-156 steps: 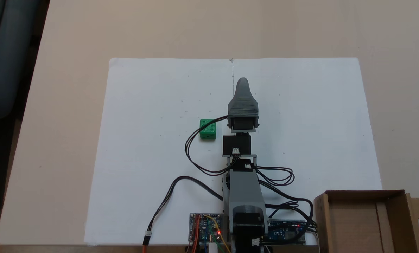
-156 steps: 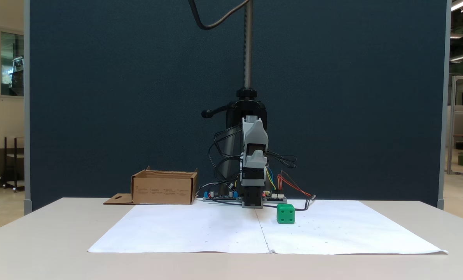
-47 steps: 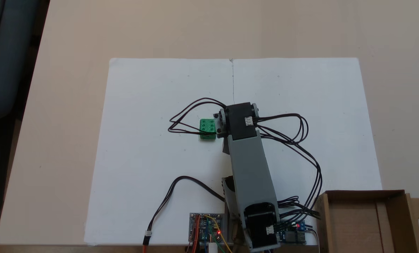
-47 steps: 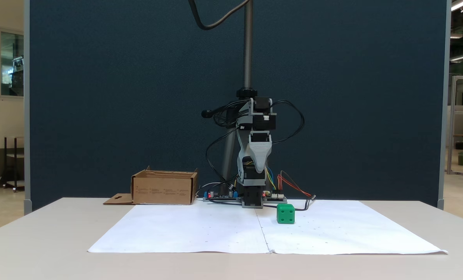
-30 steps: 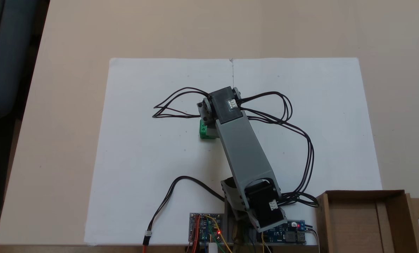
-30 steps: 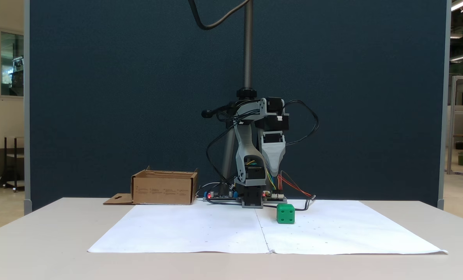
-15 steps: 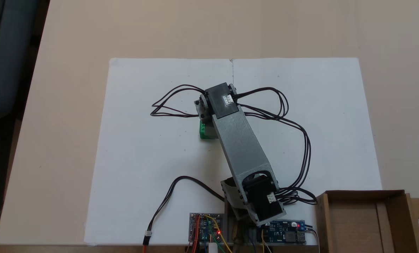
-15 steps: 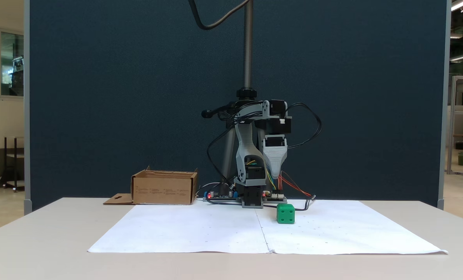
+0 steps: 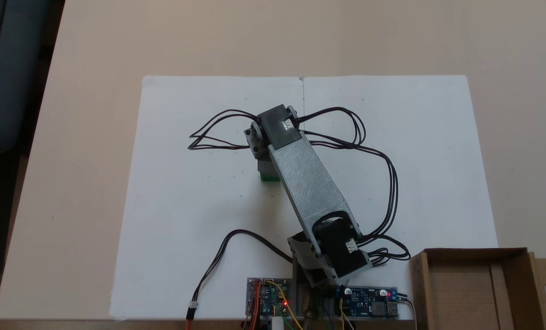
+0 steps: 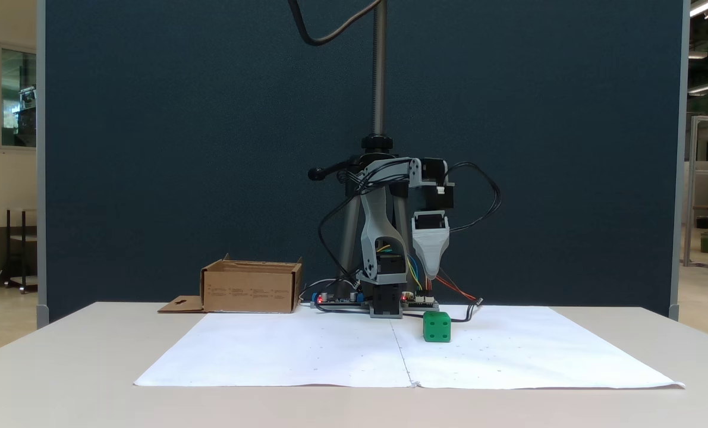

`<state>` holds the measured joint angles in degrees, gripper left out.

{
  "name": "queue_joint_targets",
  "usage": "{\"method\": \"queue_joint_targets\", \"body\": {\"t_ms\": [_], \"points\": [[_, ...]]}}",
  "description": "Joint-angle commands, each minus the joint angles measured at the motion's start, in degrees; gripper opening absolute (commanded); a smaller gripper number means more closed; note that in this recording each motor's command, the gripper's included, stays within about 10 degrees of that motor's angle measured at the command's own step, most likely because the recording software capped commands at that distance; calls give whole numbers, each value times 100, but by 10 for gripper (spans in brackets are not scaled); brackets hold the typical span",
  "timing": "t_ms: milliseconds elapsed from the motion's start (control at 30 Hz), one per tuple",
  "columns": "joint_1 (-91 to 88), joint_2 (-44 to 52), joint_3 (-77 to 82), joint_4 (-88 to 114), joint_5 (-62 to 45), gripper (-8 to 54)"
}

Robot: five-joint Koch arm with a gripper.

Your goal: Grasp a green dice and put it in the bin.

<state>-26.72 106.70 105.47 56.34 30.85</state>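
Note:
The green dice [image 10: 437, 327] rests on the white paper, right of the centre fold in a fixed view. From above, the arm's wrist covers it and a green sliver of the dice [image 9: 266, 174] shows. My gripper [image 10: 432, 274] points straight down, hanging a short way above the dice and apart from it. One tapered grey tip faces the camera, so the jaws' spacing is hidden. The cardboard bin [image 9: 473, 251] stands at the lower right corner seen from above, with its bin wall [image 10: 251, 291] left of the arm's base from the front.
White paper sheet [image 9: 185, 206] covers the table's middle. Circuit boards [image 9: 268, 300] and loose wires sit by the arm's base. Black cable loops [image 9: 208, 137] hang off the wrist on both sides. A camera pole [image 10: 379, 71] rises behind the arm.
The arm has swung and stretched out over the dice, covering more of it from above. The gripper has shifted toward the dice and come lower. The dice has not moved.

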Motion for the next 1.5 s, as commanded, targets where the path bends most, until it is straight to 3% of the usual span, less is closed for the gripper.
{"method": "queue_joint_targets", "body": {"t_ms": [0, 467, 1467], "points": [[-62, 44, -149, -149, 510, 421], [-176, 0, 35, -149, 519, 421], [-211, -1318, 905, -1274, 519, 422]]}}
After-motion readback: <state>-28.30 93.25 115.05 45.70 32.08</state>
